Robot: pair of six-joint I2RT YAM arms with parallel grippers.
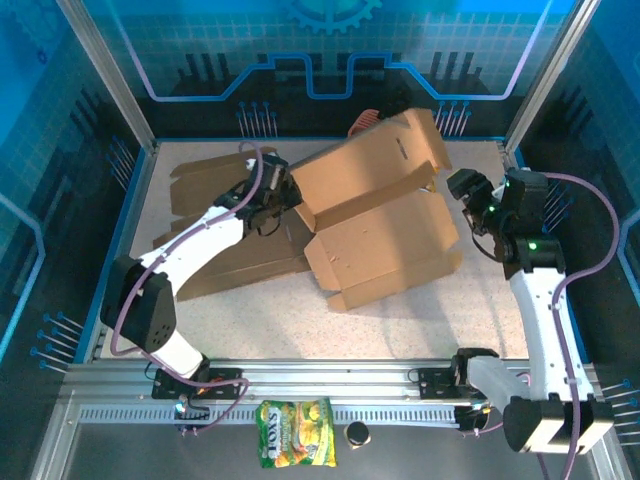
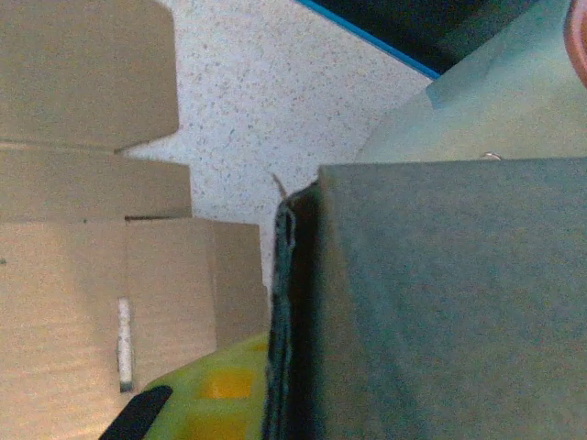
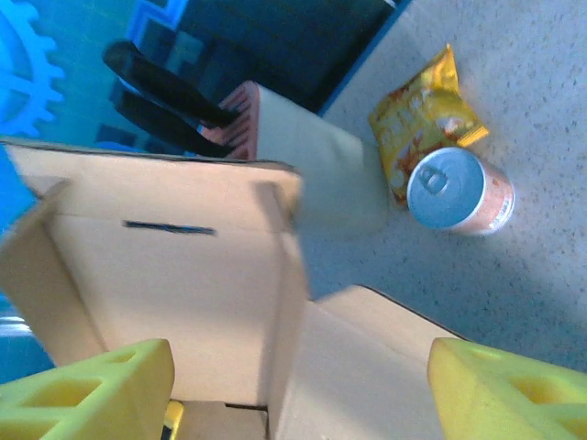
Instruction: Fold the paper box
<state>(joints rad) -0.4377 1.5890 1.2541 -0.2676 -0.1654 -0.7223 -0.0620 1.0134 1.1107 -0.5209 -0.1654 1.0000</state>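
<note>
1. Near rail: snack bag [image 1: 295, 447], with a small dark round object [image 1: 356, 433] just to its right.
2. Paper box [image 1: 375, 225] sits mid-table, part folded, with its panels tilted up and the lid flap raised at the far right. Its left side lies over a flat cardboard sheet [image 1: 215, 225].
3. Left gripper [image 1: 278, 196] is at the box's left edge, jaws closed tight and pinching the box wall. In the wrist view the wall edge runs down into the grip, with one yellow finger [image 2: 215, 390] showing left of it.
4. Right gripper [image 1: 466, 187] is just right of the box, jaws wide apart, holding nothing. Its yellow fingers [image 3: 92, 385] flank a box panel in the wrist view; can't tell if they touch it.
5. Far, past the box: can [image 3: 459, 190] with a yellow packet [image 3: 422, 115] just beside it. A reddish object [image 1: 365, 120] at the far edge is partly hidden by the box.
</note>
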